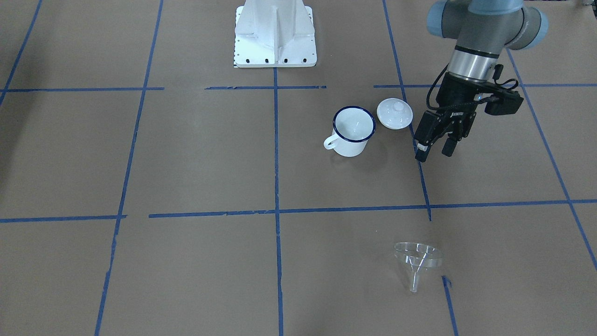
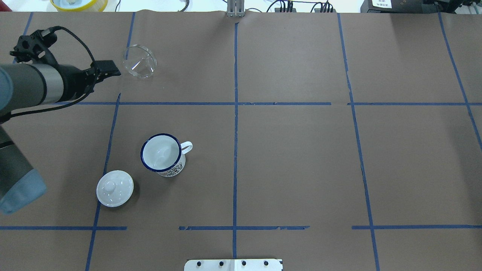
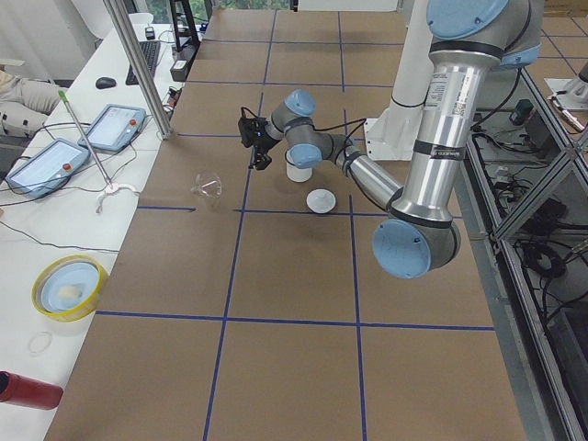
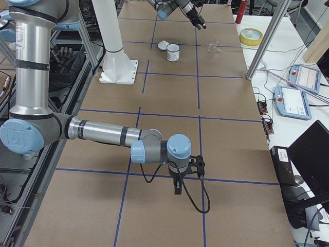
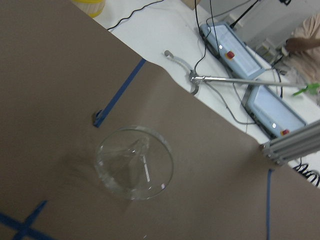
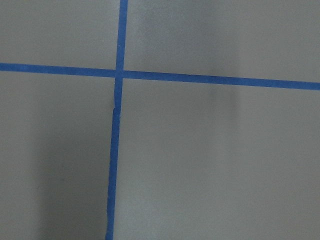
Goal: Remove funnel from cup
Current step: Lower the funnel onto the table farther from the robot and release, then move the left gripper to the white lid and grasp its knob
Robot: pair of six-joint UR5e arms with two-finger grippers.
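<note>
In the front-facing view the cup (image 1: 353, 131) stands upright in the upper middle with nothing in it. A white lid (image 1: 394, 113) sits just beside it, to its upper right. The funnel (image 1: 417, 259) lies on its side well apart, in the lower right, with its mouth toward the robot and its stem running toward the bottom edge. The left gripper (image 1: 434, 153) hangs right of the lid, fingers spread and empty, and the funnel is almost straight below it in the frame.

In the overhead view the funnel is at upper left, just right of that gripper's tip. The cup and lid sit lower, left of centre.

In the right side view the right gripper (image 4: 177, 188) hangs over the table's near end, far from everything. I cannot tell whether it is spread or closed.

The left wrist view looks into the funnel's round mouth on the brown paper table (image 5: 60, 75), with bare paper all round. The removal looks done.
</note>
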